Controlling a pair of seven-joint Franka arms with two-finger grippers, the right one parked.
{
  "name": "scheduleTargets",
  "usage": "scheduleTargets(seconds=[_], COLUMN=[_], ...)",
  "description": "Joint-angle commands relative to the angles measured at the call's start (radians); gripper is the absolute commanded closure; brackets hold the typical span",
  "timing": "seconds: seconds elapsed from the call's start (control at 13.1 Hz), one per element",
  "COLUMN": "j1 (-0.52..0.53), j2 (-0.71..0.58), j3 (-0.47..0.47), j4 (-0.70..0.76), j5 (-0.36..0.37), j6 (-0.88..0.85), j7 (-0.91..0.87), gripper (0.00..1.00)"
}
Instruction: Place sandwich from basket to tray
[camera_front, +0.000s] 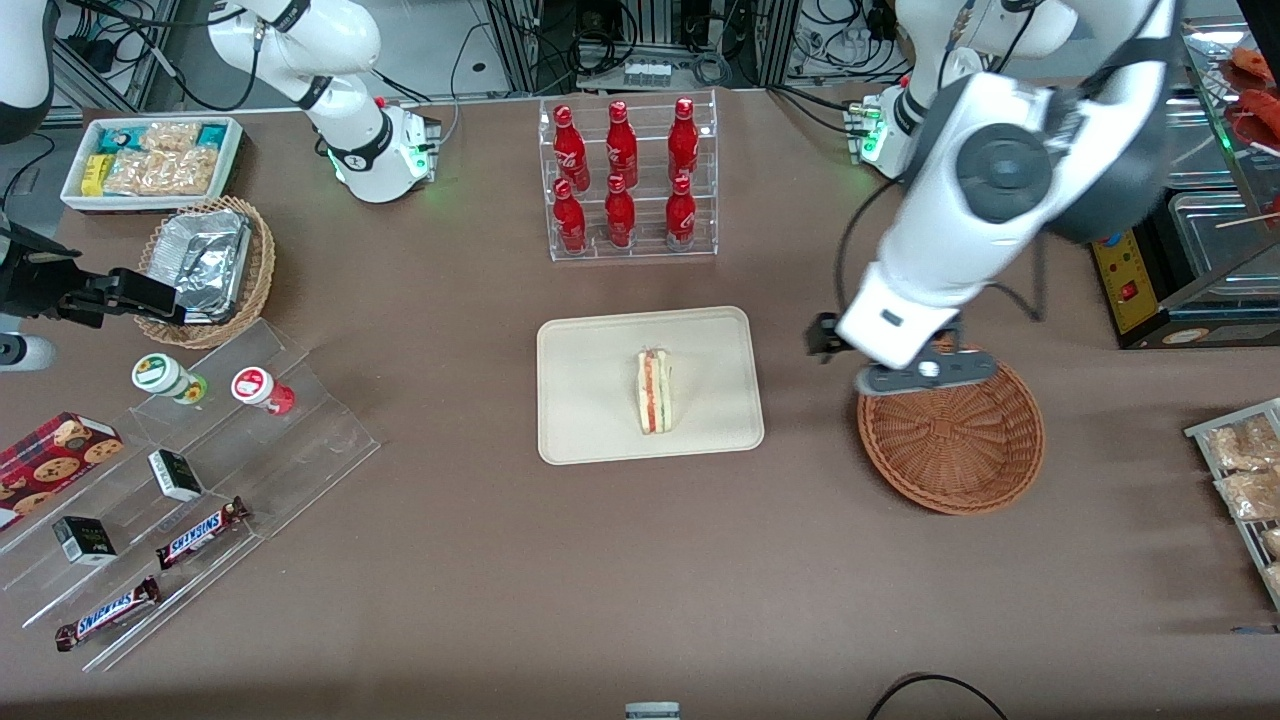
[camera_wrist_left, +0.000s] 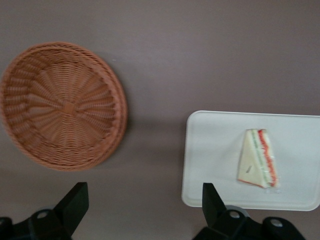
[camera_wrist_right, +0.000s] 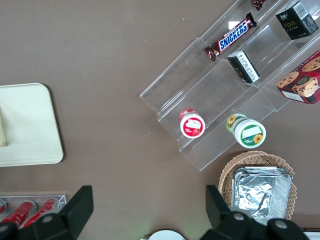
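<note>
The sandwich (camera_front: 655, 392) (camera_wrist_left: 259, 159) lies on its side near the middle of the cream tray (camera_front: 580, 440) (camera_wrist_left: 210, 150), with its red and green filling edge showing. The reddish-brown wicker basket (camera_front: 960, 450) (camera_wrist_left: 62, 105) stands beside the tray toward the working arm's end, with nothing in it. My gripper (camera_front: 880, 360) (camera_wrist_left: 145, 192) hangs well above the table, over the basket's rim that faces the tray and the strip of table between the two. It is open, and only bare table shows between its fingers.
An acrylic rack of red bottles (camera_front: 628, 180) stands farther from the front camera than the tray. Toward the parked arm's end are acrylic steps with snacks (camera_front: 200, 470), a small tan basket holding a foil container (camera_front: 205, 265) and a white bin (camera_front: 150, 160). A wire rack of packets (camera_front: 1245, 480) sits at the working arm's end.
</note>
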Motion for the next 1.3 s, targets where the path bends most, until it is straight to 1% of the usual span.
scheduleTargets(seconds=[0.0, 0.15, 0.3, 0.46, 0.61, 0.84, 0.91, 0.99, 1.22], j1=[0.103, 0.178, 0.259, 0.277, 0.283, 0.297, 0.319, 0.32, 0.324], j2=[-0.076, -0.122, -0.183, -0.232, -0.307, -0.3, -0.283, -0.256, -0.225], j3=[-0.009, -0.009, -0.009, -0.007, 0.016, 0.021, 0.021, 0.019, 0.019], j4=[-0.048, -0.066, -0.121, -0.166, -0.238, -0.203, -0.171, -0.139, -0.073], j5=[-0.01, -0.01, -0.015, -0.007, -0.01, -0.017, -0.024, -0.026, -0.021], j6=[-0.044, -0.085, -0.089, -0.095, -0.07, -0.081, -0.081, -0.087, -0.13], j7=[0.15, 0.256, 0.38, 0.465, 0.477, 0.476, 0.479, 0.479, 0.482], gripper=[0.0, 0.0, 0.0, 0.0, 0.0, 0.0, 0.0, 0.0, 0.0])
